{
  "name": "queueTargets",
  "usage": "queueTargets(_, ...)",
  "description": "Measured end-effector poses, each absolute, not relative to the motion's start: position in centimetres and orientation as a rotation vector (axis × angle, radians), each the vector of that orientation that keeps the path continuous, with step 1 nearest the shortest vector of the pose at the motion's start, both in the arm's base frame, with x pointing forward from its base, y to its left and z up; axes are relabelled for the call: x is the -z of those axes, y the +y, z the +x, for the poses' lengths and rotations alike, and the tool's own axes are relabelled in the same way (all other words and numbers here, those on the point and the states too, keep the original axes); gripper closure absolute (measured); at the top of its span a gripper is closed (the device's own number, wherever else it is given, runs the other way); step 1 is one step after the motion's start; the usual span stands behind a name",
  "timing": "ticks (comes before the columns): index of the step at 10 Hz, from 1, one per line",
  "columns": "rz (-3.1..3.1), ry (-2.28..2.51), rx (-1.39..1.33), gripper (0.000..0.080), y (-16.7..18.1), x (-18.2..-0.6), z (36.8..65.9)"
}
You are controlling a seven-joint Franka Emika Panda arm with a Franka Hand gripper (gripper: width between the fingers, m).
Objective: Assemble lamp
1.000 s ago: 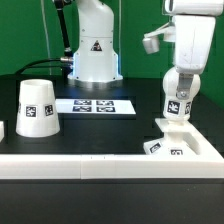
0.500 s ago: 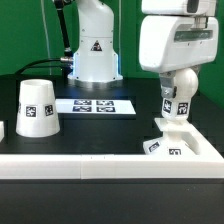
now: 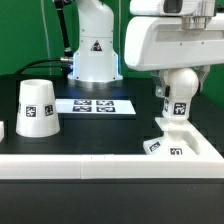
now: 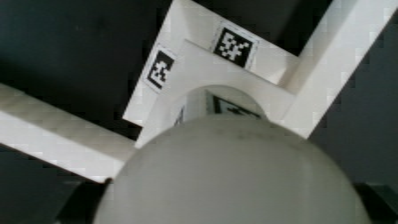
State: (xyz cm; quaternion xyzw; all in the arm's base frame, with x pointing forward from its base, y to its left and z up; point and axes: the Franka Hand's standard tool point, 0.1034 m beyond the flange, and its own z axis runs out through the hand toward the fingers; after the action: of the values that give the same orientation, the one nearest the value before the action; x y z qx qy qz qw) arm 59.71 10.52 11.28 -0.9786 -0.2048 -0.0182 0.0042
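Bulb [image 3: 178, 97] on base [image 3: 190, 136] (shade [image 3: 37, 108] apart)

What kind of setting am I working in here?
Probably a robotics lab bench: a black table edged by a white rail, the tagged marker board, and a green backdrop behind the arm's pedestal.

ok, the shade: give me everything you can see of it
The shade is a white, plastic-looking tapered cup. It stands upright, wide end down, on the black table at the exterior view's left. Its narrow top looks open. Two black-and-white square tags face the camera. It sits beside the marker board; apart from the table, nothing visibly touches it. The wrist view does not show it.
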Motion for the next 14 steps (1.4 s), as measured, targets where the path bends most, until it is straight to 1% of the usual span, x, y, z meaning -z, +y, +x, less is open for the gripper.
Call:
queueTargets(4,-3.116,-0.282,0.055,0.0223,10.46,-11.28,59.73)
queueTargets(9,-3.043,0.589,0.031,0.0223,10.14,-11.08,59.53)
queueTargets(14,-2.892,1.054,0.004,0.0223,10.47,-11.07,59.47)
